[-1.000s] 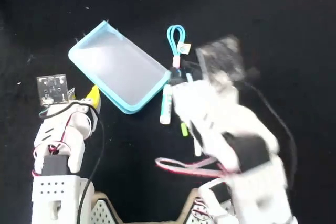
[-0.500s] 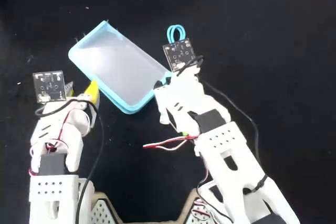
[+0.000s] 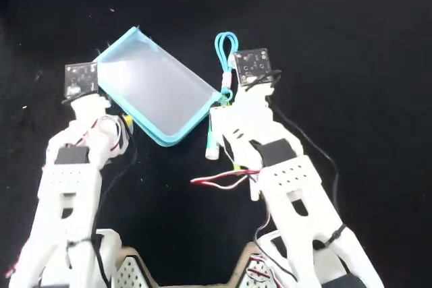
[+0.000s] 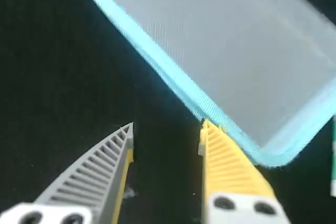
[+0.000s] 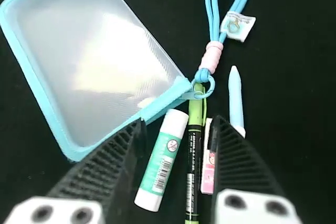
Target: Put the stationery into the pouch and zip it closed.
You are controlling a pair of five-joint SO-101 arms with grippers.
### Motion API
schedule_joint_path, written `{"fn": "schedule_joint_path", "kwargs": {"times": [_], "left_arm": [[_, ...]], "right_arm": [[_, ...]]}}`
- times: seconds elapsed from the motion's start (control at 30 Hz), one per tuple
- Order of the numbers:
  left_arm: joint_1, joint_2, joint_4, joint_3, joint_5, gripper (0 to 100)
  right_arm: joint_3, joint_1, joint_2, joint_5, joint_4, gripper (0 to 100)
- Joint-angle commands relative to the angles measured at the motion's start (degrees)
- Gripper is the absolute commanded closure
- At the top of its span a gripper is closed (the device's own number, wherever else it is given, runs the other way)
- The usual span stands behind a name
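My left gripper (image 4: 167,127) stands open at the edge of the blue pouch (image 3: 152,89). My right gripper (image 5: 178,123) is open too, above the glue stick (image 5: 161,166) and green pen (image 5: 194,145) lying beside the pouch's corner.

Bare black tabletop (image 3: 358,65) lay open beyond the right arm's outer side. The translucent blue-edged pouch (image 4: 220,40) barred the left gripper (image 4: 167,126) ahead. A white glue stick (image 5: 160,161), green pen (image 5: 195,140) and pink stick (image 5: 208,161) crowded between the right gripper (image 5: 177,123)'s parted fingers.
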Motion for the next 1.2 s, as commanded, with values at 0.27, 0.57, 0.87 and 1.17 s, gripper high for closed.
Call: {"fn": "schedule_joint_path", "kwargs": {"times": [0.27, 0.57, 0.87, 1.17], "left_arm": [[8.0, 6.2, -6.7, -8.7, 2.3, 79], [10.2, 5.7, -7.3, -3.4, 1.6, 80], [10.2, 5.7, -12.2, 2.9, 1.7, 80], [10.2, 5.6, -14.5, 4.9, 1.7, 80]], "right_arm": [[-6.6, 4.7, 15.4, -1.3, -6.5, 80.5], [-8.4, 6.2, 28.8, -1.0, -25.1, 80.7], [-16.8, 7.3, 41.0, -0.9, -26.9, 80.8], [-29.1, 9.0, 45.8, -0.3, -7.0, 80.8]]}}
